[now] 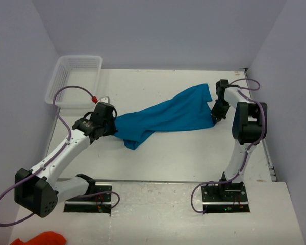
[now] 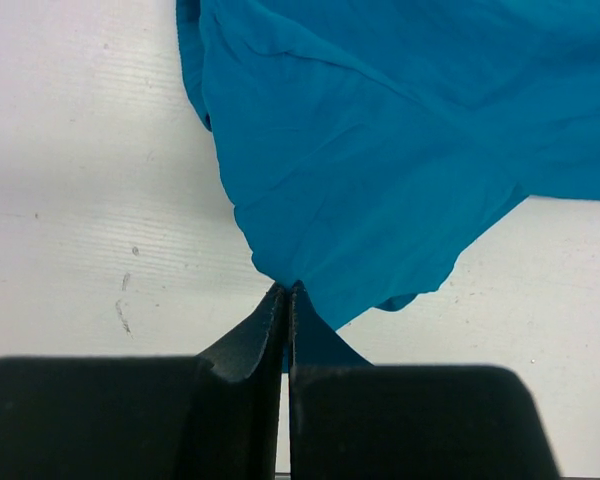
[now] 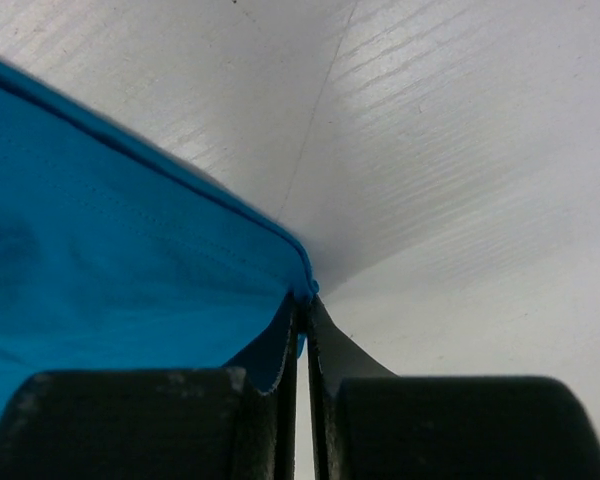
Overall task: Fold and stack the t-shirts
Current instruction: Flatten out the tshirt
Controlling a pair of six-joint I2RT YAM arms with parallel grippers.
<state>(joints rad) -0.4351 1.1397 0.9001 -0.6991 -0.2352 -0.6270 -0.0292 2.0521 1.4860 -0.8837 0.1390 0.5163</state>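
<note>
The left claw is clamped tight on the left end of the teal t-shirt and the right claw on its right hemmed corner, over the tabletop.

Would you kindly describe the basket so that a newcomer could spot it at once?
Start from the white table and look to its far left corner. The basket sits there: white plastic mesh, the only container, unlike the teal t-shirt mid-table.

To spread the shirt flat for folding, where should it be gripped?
At its opposite ends, each from its own outer side: the t-shirt forms a long band, and its thin corners suit a pinch, as the left gripper and right gripper show.
</note>
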